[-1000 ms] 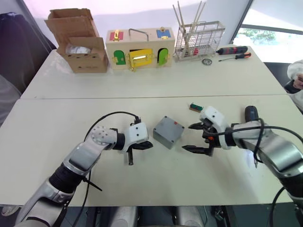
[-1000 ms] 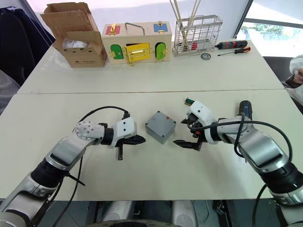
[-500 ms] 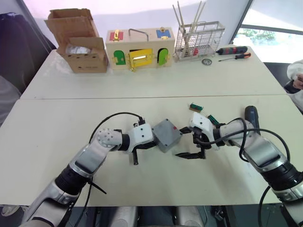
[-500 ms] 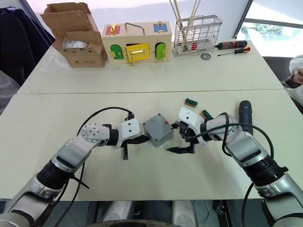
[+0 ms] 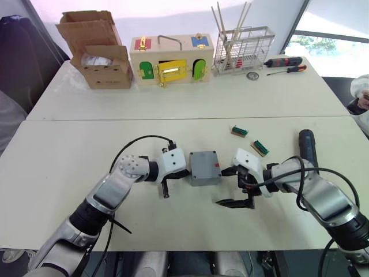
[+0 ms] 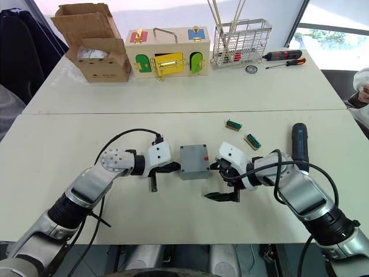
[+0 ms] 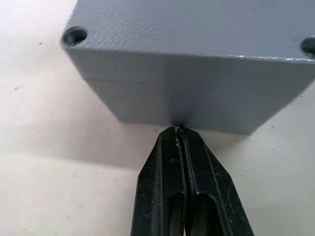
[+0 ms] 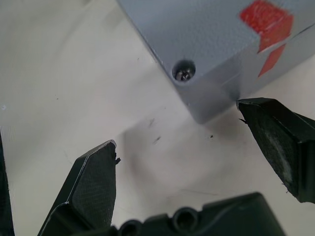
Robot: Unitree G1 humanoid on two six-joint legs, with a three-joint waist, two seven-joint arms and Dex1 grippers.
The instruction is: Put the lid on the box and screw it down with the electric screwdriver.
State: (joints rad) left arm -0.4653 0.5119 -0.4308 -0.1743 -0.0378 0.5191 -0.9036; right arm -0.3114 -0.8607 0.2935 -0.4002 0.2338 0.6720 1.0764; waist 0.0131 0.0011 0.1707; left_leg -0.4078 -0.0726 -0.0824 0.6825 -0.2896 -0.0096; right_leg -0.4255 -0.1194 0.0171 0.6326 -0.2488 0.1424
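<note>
Box squared up between both grippers, lid already seated.
Left gripper (image 5: pixel 173 176) pinched together, nudging the box (image 5: pixel 205 167); right gripper (image 5: pixel 237 187) spread apart. Rigid, light, slides easily; clamp opposite sidewalls.

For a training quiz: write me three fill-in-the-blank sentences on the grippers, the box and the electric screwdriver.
1. The left gripper, its fingers ____, touches the side of the box.
2. The right gripper is ____, one finger near the box's corner that bears the red mark.
3. The electric screwdriver lies on the ____, held by neither gripper.

Missing words: shut; open; table
</note>
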